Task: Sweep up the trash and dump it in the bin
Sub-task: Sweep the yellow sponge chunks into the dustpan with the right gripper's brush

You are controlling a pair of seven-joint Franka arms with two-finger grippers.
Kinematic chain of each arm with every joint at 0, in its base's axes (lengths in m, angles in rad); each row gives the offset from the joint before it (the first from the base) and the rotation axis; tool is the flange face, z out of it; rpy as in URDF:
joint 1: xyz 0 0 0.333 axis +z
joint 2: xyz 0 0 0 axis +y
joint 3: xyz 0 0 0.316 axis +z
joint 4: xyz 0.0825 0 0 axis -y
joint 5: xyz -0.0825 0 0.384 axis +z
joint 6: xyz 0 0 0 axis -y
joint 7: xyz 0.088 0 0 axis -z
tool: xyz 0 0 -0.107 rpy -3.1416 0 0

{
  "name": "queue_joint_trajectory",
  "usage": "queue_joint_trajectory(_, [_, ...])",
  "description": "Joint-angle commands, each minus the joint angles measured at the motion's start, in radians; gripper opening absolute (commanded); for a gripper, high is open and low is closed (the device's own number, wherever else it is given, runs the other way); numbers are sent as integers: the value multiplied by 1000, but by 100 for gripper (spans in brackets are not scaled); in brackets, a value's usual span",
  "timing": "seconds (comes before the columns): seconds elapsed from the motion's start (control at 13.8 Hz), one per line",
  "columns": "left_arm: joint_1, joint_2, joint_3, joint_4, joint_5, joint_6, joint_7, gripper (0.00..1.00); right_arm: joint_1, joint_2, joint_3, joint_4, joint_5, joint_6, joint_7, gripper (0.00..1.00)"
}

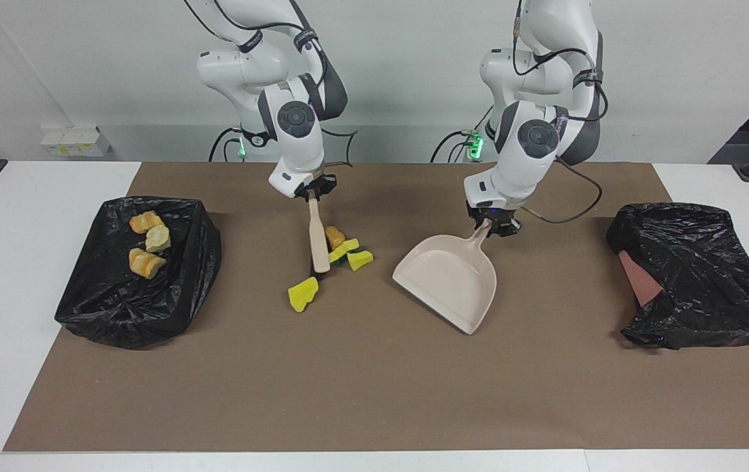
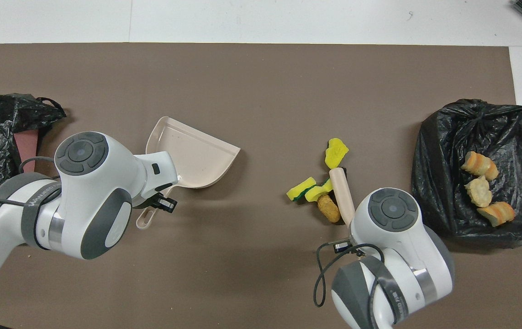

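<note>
My right gripper [image 1: 309, 190] is shut on the top of a beige brush [image 1: 318, 239], whose black bristles rest on the mat. Against the brush lie the trash scraps: a tan bread lump [image 1: 334, 236] and two yellow sponge chunks [image 1: 343, 250] [image 1: 360, 259]. A third sponge chunk [image 1: 303, 294] lies just past the bristles, farther from the robots. My left gripper [image 1: 493, 226] is shut on the handle of the beige dustpan [image 1: 446, 282], its mouth turned toward the scraps, a short gap away. From overhead the brush [image 2: 340, 194] and dustpan [image 2: 192, 153] show.
A bin lined with a black bag [image 1: 105, 308] stands at the right arm's end of the table, with three bread lumps [image 1: 147, 246] in it. Another black bag [image 1: 695, 272] over something reddish lies at the left arm's end. A brown mat [image 1: 374, 393] covers the table.
</note>
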Motion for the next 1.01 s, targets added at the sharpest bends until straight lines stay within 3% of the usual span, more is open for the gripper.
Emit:
queue_joint_trajectory(0.0, [-41, 31, 8, 24, 0, 18, 124, 0, 22, 33, 3, 64, 31, -12, 79, 0])
queue_joint_trajectory(0.14, [-42, 34, 8, 30, 21, 37, 292, 0, 25, 13, 1, 83, 33, -14, 162, 0])
queue_joint_trajectory(0.51, [-66, 34, 5, 30, 124, 76, 549, 0, -43, -52, -8, 92, -40, -95, 157, 0])
queue_joint_trajectory(0.8, [-106, 18, 5, 10, 169, 82, 517, 0, -43, -85, -2, 4, -65, -66, 150, 0])
queue_joint_trajectory(0.94, [-134, 15, 5, -5, 172, 82, 440, 0, -14, -47, 1, -1, -49, -40, 156, 0])
